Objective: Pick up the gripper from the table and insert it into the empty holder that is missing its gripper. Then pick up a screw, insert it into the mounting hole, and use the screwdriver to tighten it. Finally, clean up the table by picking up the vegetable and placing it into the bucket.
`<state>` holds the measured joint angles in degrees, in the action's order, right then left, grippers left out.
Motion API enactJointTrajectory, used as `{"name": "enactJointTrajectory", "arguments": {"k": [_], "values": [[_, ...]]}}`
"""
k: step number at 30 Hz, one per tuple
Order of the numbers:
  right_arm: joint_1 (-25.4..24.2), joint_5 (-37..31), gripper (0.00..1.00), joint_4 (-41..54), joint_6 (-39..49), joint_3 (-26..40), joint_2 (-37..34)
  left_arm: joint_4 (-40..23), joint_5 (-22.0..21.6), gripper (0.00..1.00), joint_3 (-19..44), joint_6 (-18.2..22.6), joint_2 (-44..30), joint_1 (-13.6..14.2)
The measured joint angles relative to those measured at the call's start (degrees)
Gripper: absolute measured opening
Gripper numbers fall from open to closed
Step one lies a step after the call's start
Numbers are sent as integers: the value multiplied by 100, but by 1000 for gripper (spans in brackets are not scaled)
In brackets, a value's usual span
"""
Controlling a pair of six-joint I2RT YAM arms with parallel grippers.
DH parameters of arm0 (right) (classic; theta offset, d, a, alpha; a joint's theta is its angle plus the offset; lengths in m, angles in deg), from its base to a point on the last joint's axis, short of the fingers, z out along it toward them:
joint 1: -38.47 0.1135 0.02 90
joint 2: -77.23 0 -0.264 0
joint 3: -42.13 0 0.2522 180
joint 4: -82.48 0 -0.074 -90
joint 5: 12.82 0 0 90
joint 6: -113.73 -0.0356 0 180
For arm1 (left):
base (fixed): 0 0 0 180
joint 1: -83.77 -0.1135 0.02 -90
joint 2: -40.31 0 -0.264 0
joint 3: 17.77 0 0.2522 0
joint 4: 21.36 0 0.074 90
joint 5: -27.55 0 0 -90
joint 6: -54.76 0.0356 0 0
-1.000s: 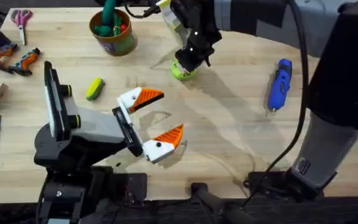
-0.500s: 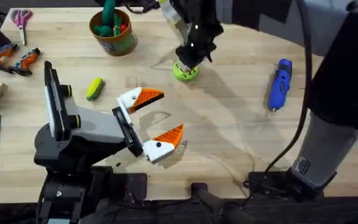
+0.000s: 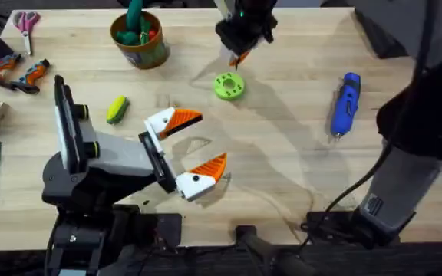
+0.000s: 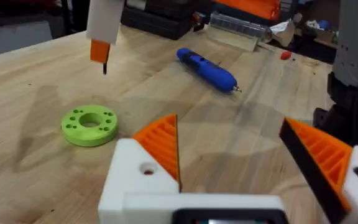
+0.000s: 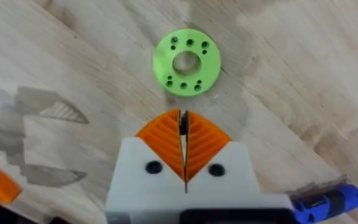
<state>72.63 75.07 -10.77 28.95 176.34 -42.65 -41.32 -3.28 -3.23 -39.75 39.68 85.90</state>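
Overhead view: the right gripper hangs above the green ring disc, fingers pressed together on a thin dark piece I cannot identify. The left gripper sits wide open and empty, the vegetable beside it on the worktop; the screwdriver lies well apart.

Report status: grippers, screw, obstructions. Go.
Left gripper open, idle. Right gripper shut on small dark screw, above green disc. Screwdriver lying apart on table, nothing around it.
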Motion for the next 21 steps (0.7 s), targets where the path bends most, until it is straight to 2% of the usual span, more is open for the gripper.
{"name": "enactJointTrajectory", "arguments": {"k": [9, 20, 21], "values": [[448, 409, 6, 879, 262, 1346, 2, 0, 0, 986, 0, -1, 0, 0], [1462, 557, 5, 1264, 390, 2078, 2, 0, 0, 986, 0, -1, 0, 0], [1676, 564, 5, 1344, 404, 2183, 2, 0, 0, 986, 0, 0, 0, 0]]}}
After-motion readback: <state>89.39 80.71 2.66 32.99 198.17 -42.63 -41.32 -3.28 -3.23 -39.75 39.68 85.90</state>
